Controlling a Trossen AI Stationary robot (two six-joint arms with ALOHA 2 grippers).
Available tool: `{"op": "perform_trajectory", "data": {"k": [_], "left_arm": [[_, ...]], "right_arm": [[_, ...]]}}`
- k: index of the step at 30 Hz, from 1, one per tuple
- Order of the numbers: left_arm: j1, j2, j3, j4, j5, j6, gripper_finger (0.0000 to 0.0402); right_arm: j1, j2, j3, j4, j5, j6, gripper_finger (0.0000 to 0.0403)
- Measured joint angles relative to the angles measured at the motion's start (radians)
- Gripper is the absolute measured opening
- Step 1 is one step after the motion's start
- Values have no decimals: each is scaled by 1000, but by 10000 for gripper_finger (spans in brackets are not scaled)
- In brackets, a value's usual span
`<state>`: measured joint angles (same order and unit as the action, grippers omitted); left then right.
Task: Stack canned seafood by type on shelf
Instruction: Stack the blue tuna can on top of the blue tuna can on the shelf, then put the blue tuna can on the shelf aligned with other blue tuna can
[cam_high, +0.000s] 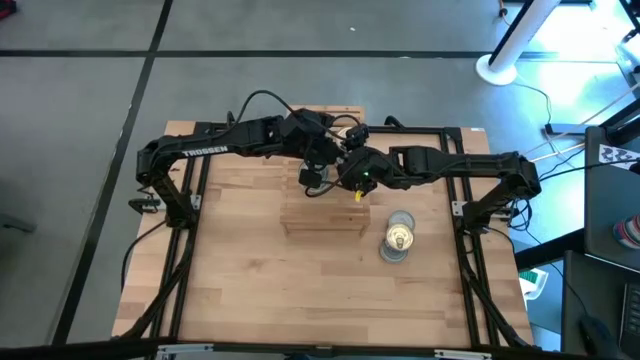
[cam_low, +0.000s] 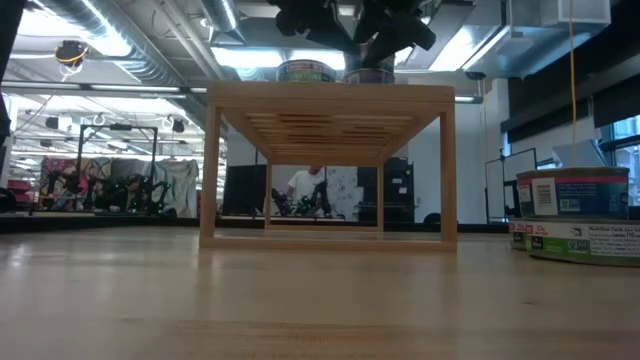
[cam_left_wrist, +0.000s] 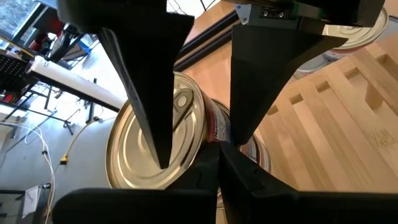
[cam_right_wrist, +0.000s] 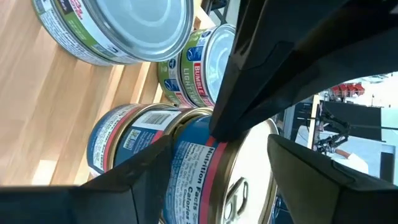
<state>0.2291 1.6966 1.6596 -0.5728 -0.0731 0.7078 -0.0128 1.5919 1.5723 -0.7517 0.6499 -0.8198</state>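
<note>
The light-wood shelf (cam_high: 322, 218) (cam_low: 330, 95) stands mid-table. Both grippers meet above its far side. My right gripper (cam_right_wrist: 236, 180) (cam_left_wrist: 199, 152) has a gold-topped, blue-and-red-labelled can (cam_right_wrist: 205, 174) (cam_left_wrist: 143, 155) between its spread fingers. That can sits over a like-labelled can (cam_right_wrist: 121, 140). My left gripper (cam_left_wrist: 217, 149) (cam_right_wrist: 217, 130) is shut, its tip beside the held can's wall. Two green-labelled, silver-topped cans (cam_right_wrist: 118, 31) (cam_right_wrist: 199, 68) stand on the slats behind. In the low view the grippers hide the held can. My right gripper has the can between its two fingers. One finger (cam_left_wrist: 158, 124) lies over the gold top (cam_left_wrist: 134, 162) near its rim, and the other (cam_left_wrist: 249, 106) is at the labelled wall (cam_left_wrist: 217, 127). The fingers come slanting down, rolled sideways. The can is tilted over the can below. My left gripper's shut tip stands at the can's labelled wall (cam_right_wrist: 199, 146); whether it touches, I cannot tell.
A small pile of cans (cam_high: 398, 240) (cam_low: 575, 215) stands on the tabletop right of the shelf. Two cans (cam_low: 305, 72) (cam_low: 370, 76) show on the shelf's top in the low view. Bare wood lies in front of the shelf and to its left.
</note>
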Motion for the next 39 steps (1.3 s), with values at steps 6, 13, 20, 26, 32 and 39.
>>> {"op": "perform_trajectory", "data": {"k": [6, 13, 20, 26, 32, 39], "left_arm": [[-2, -10, 0, 0, 0, -2, 5], [-8, -40, 2, -46, 0, -18, 5], [-39, -75, 2, -100, 0, -43, 5], [-97, -91, 2, -96, 2, -49, 5], [-172, -90, 1, -95, 2, -53, 5], [-256, -83, 1, -87, 10, -89, 5]], "right_arm": [[1, 1, 46, -18, 8, 8, 262], [26, 0, 113, -130, -62, 83, 262], [104, 0, 144, -367, -59, 195, 262], [188, -17, 174, -613, -64, 473, 262], [269, -54, 181, -788, -204, 816, 262], [409, -105, 159, -807, -293, 1019, 262]]}}
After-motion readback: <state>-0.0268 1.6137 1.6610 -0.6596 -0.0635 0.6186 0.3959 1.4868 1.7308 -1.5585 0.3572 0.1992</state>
